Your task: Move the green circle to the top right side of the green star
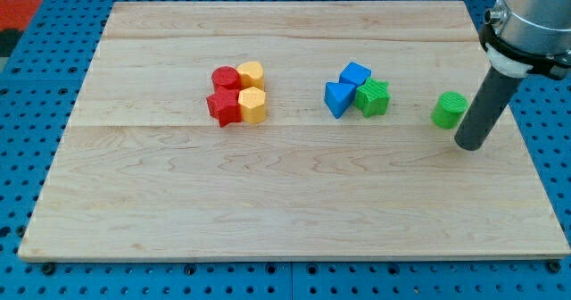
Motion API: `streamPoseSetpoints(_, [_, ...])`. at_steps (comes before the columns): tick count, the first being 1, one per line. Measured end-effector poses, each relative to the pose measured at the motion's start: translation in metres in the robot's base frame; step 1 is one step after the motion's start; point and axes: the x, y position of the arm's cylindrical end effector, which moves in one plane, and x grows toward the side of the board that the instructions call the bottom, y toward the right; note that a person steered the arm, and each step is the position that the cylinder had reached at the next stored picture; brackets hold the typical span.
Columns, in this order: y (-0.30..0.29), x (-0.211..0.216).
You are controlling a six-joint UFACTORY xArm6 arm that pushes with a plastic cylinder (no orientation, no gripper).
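The green circle [449, 110] lies on the wooden board at the view's right. The green star [372, 97] sits to its left, touching a blue cube [355, 74] and a blue triangle [338, 99]. My tip [470, 145] stands just right of and slightly below the green circle, close to it but a small gap shows. The circle is to the right of the star and slightly lower than it.
A cluster of a red circle [225, 77], a red star [223, 108], a yellow block [251, 74] and a yellow hexagon [253, 106] sits left of centre. The board's right edge [526, 139] is close to my tip.
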Motion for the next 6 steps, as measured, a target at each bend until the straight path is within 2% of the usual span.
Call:
streamPoseSetpoints(2, [-0.001,-0.114])
streamPoseSetpoints(3, [-0.011,-0.149])
streamPoseSetpoints(6, [-0.049,-0.152])
